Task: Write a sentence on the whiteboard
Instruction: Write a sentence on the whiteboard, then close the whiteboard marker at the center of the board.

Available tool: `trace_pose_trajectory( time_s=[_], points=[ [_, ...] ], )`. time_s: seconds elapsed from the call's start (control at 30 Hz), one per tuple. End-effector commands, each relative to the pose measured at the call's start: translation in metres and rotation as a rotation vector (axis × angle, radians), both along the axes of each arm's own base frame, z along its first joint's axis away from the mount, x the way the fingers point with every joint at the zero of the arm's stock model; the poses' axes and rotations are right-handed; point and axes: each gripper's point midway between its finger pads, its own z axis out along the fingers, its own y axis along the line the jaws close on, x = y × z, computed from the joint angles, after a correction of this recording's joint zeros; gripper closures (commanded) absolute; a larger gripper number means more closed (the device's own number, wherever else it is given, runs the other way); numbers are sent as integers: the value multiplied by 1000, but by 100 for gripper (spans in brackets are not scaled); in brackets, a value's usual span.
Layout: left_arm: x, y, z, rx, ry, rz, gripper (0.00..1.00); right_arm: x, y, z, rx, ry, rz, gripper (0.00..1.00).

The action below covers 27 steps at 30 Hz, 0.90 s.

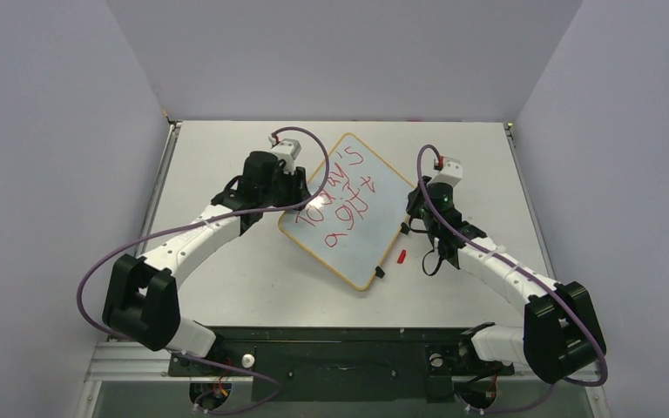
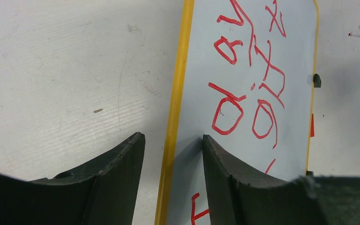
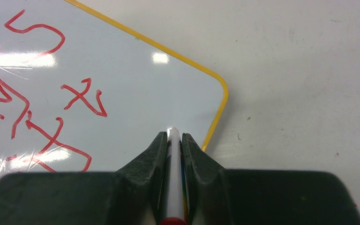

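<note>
Lying flat and turned diagonally in the middle of the pale grey tabletop [image 1: 226, 174] is the flat rectangular whiteboard with rounded corners and a thin tan-orange frame [image 1: 383, 218] [image 2: 197, 70] [image 3: 136, 75]. One corner points to the far side and one toward the arm bases. The red handwritten sentence in two lines [image 1: 341, 196] [image 2: 248, 89] [image 3: 51, 117] runs from the near left of the board toward its far corner and reads "Today's a gift". The left gripper [image 1: 294, 204] [image 2: 173, 138] sits at the board's left edge. Its jaws stand apart and straddle the orange frame, one dark finger [image 2: 117, 168] over the table and the other over the white surface, with a gap showing on each side of the frame, so nothing is pinched. The right gripper [image 1: 418, 213] [image 3: 172, 136] is at the board's right side, near its right corner. Its jaws are clamped on a slim white marker pen with a red band [image 3: 174, 187], whose end pokes out just past the fingertips above the white surface, right of the sentence's last letters. A small red cap [image 1: 402, 255] lies on the table just off the board's near right edge, close to a small black clip [image 1: 380, 272] [image 2: 317, 80] on that edge.
</note>
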Motion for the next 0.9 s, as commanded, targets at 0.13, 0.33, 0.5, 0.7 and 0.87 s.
trace_pose_trajectory(
  time_s=[0.13, 0.33, 0.5, 0.7, 0.87],
  points=[
    [-3, 0, 27, -3, -64, -7, 54, 4, 1, 21, 38, -64, -4, 100],
    [-13, -11, 53, -51, -94, -55, 53, 2, 0, 27, 43, -74, -3, 100],
    [-24, -14, 77, -82, -128, -80, 51, 0, 1, 35, 59, -85, 5, 100],
    [-43, -10, 103, -101, -175, -87, 51, -8, 0, 53, 82, -118, 13, 100],
    [-60, -11, 111, -94, -188, -99, 51, -16, -1, 62, 96, -130, 19, 100]
  ],
)
